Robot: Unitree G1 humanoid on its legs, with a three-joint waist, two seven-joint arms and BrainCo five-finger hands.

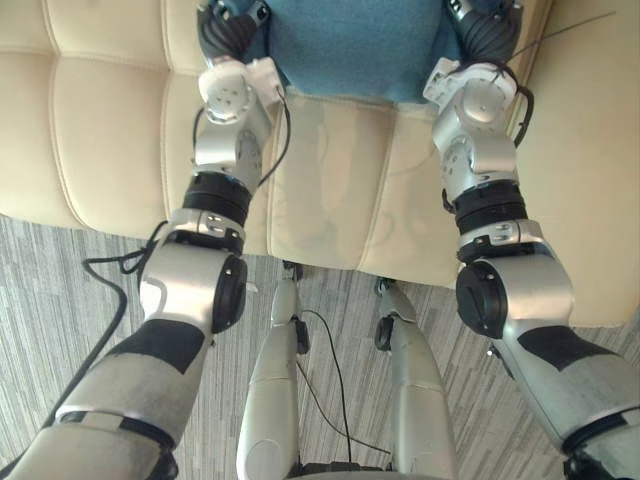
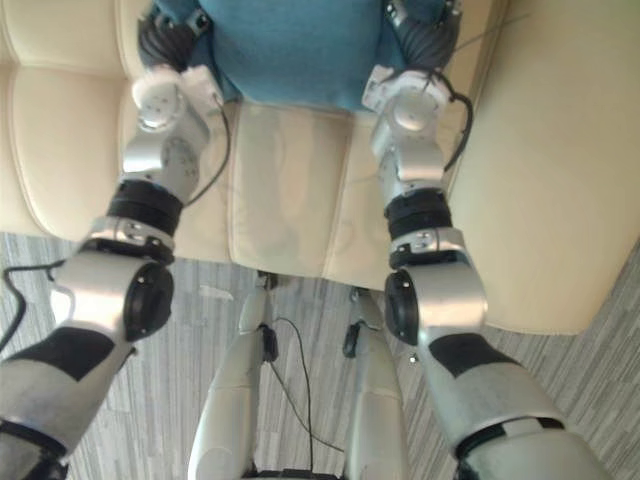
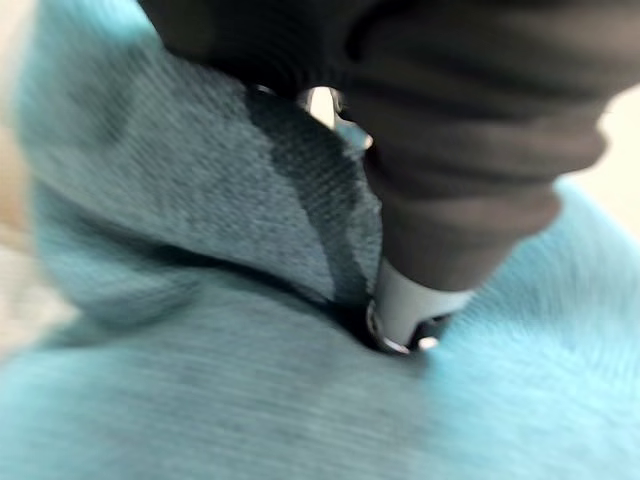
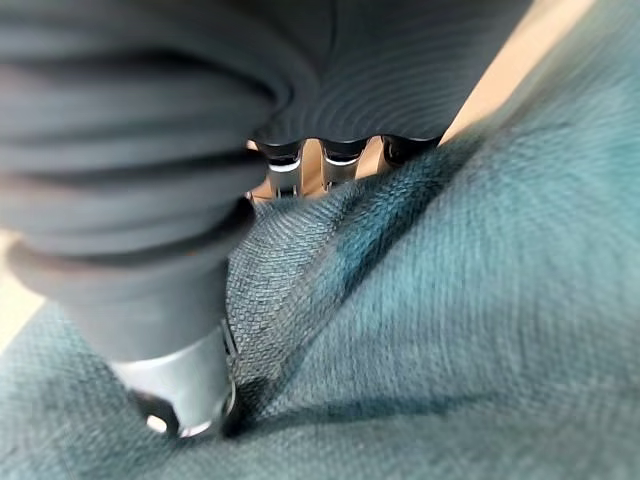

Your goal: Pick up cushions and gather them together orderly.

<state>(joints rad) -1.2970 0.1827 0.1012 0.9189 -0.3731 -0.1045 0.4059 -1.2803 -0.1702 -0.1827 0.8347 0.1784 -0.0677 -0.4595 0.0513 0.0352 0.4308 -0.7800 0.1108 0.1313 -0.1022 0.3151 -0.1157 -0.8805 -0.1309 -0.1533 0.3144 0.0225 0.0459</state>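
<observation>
The left hand (image 3: pixel 415 300) & right hand (image 4: pixel 180 378) each seem to pinch the blue cushion (image 1: pixel 350 45) on the sofa (image 1: pixel 100 120); they're prob. just letting go.

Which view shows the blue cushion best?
The left eye view: the blue cushion shows its width and lower edge over the cream sofa, between both arms. The right eye view shows much the same. The wrist views show its fabric close up, pinched by the left hand and the right hand.
</observation>
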